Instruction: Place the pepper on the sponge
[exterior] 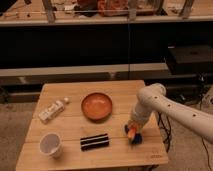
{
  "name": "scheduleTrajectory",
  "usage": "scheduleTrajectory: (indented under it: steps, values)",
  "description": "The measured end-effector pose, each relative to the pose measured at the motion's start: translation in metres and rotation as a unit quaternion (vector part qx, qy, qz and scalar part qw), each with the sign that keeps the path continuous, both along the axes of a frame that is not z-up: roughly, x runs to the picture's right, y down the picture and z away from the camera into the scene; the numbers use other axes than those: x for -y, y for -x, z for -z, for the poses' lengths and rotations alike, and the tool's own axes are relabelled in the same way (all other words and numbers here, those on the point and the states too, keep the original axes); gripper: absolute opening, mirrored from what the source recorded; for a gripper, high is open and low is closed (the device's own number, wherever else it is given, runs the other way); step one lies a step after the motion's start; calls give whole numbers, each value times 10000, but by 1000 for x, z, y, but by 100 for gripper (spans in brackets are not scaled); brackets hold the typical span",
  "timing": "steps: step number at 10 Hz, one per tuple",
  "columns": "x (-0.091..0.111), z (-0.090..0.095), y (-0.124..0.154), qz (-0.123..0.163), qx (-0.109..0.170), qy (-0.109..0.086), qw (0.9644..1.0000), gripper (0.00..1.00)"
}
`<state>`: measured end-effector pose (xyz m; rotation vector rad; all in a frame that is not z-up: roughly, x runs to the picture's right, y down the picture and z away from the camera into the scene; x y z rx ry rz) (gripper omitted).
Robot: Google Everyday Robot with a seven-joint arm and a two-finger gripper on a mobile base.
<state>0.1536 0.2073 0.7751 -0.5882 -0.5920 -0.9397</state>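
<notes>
The small orange-red pepper (132, 134) is at the tip of my gripper (132, 130), near the table's front right. It sits directly over the deep-blue sponge (136, 140), which shows only as blue patches around and below it. I cannot tell whether the pepper rests on the sponge or is held just above it. My white arm comes in from the right and bends down onto this spot, hiding most of the sponge.
On the wooden table (75, 125) an orange-brown bowl (97, 106) stands at the centre and a black striped block (95, 142) lies at the front. A white cup (50, 144) is front left, a small bottle (52, 111) at left. Dark shelving stands behind.
</notes>
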Motion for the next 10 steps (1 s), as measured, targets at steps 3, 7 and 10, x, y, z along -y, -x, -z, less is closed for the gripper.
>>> scheduleTrajectory:
  steps: [3,7,10]
  values:
    - [2,-4,5,171,384,-236,9988,5]
    - [1,-11,13,830,737,-496,9926,47]
    - [-3,-18,9,1280,746,-636,9869,75]
